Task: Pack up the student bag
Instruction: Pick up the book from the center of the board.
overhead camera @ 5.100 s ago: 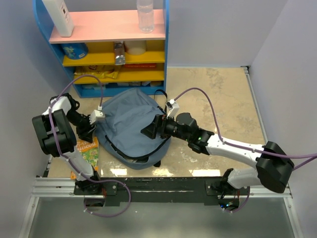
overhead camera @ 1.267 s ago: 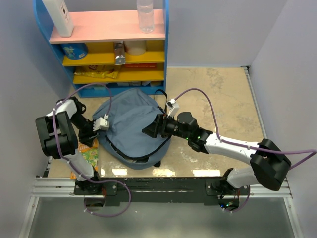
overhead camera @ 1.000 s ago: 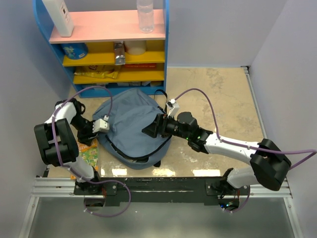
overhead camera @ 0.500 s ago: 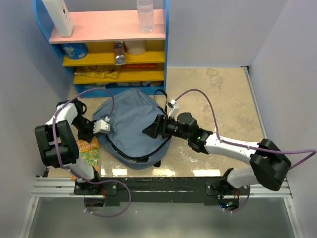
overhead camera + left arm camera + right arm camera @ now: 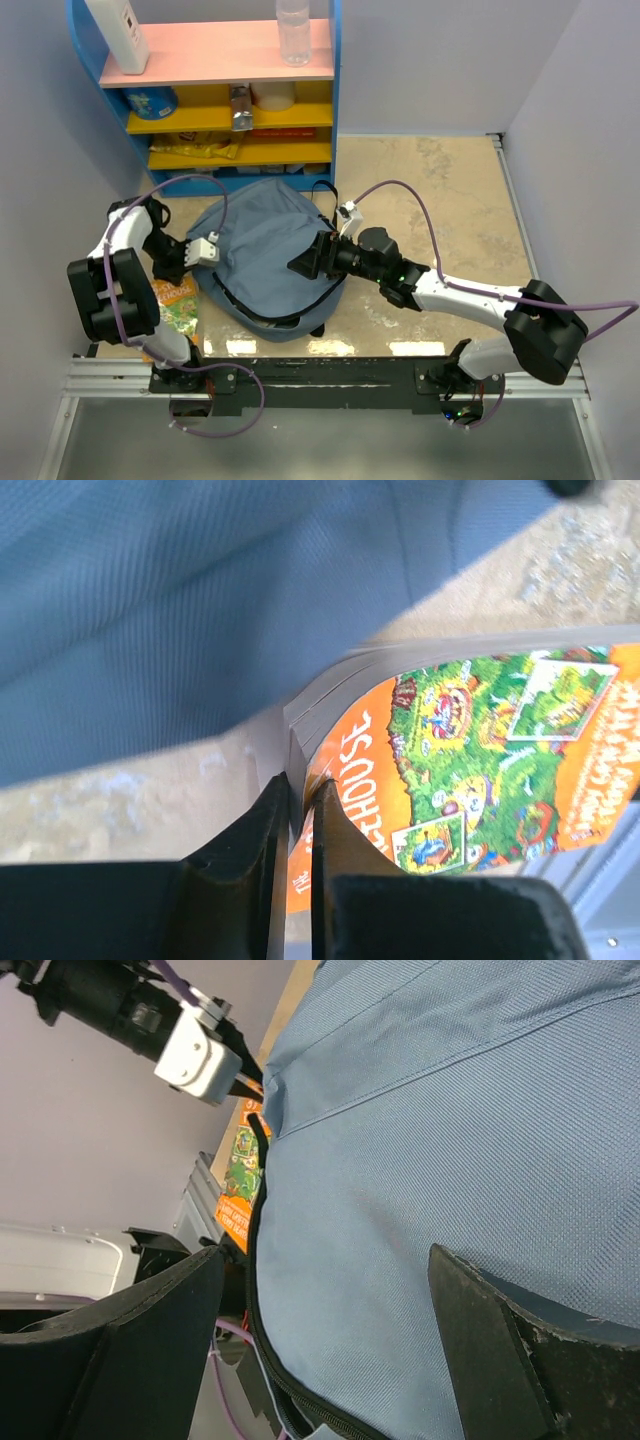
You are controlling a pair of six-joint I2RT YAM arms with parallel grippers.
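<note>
Left wrist, right wrist, then overhead: book pinched at the bag's flank, bag braced.

At the left wrist we find the left gripper [image 5: 298, 805] with its jaws drawn almost together on the corner of an orange picture book [image 5: 470, 740], which lies just beside the student bag [image 5: 180, 590]. We judge the pinch is meant to lift the book off the surface for packing. At the right wrist we find the right gripper [image 5: 325, 1255] spread wide over the bag's blue fabric, gripping nothing. We judge it is there to steady the bag, though we cannot tell whether it actually touches. A dark zipper line curves along the bag's edge, and we cannot tell how far it gapes. From overhead, the bag lies slumped on the table [image 5: 450, 200] between the two arms, in front of the shelf unit [image 5: 200, 90].
</note>
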